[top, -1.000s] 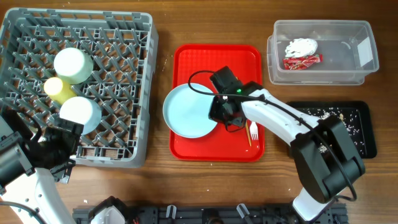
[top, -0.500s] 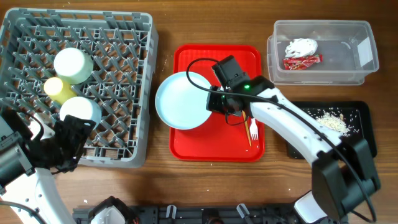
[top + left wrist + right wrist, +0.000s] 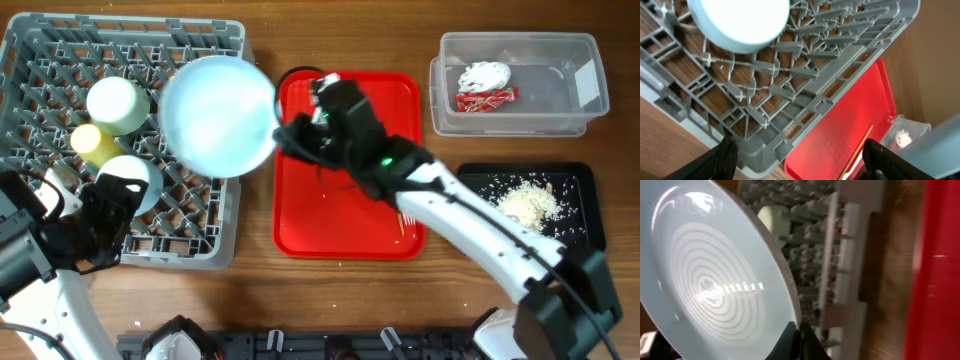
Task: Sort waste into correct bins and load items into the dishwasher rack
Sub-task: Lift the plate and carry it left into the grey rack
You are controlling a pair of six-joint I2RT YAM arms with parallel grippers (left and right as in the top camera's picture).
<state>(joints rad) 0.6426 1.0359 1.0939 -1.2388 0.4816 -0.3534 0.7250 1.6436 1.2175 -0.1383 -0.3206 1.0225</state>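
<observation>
My right gripper (image 3: 287, 137) is shut on the rim of the pale blue plate (image 3: 218, 115), which hangs tilted over the right side of the grey dishwasher rack (image 3: 60, 60). In the right wrist view the fingers pinch the plate (image 3: 715, 280) at its lower edge (image 3: 799, 341). In the rack lie a light green bowl (image 3: 118, 105), a yellow cup (image 3: 90, 143) and an upturned pale blue bowl (image 3: 128, 178). My left gripper (image 3: 103, 218) stands open at the rack's front edge, holding nothing. Napkin (image 3: 485, 74) and red wrapper (image 3: 487, 98) lie in the clear tub (image 3: 590, 60). Rice scraps (image 3: 527, 203) lie in the black tray (image 3: 585, 235).
The red serving tray (image 3: 345, 215) sits between rack and bins, with a chopstick (image 3: 856, 152) and the fork's tip (image 3: 408, 215) at its right side, mostly under my right arm. The left wrist view shows the rack's corner (image 3: 790, 135) between the fingers (image 3: 715, 160).
My right arm has lifted the plate off the red tray and carried it left, tilting it up over the rack. The left gripper's jaws have narrowed a little and shifted slightly.
</observation>
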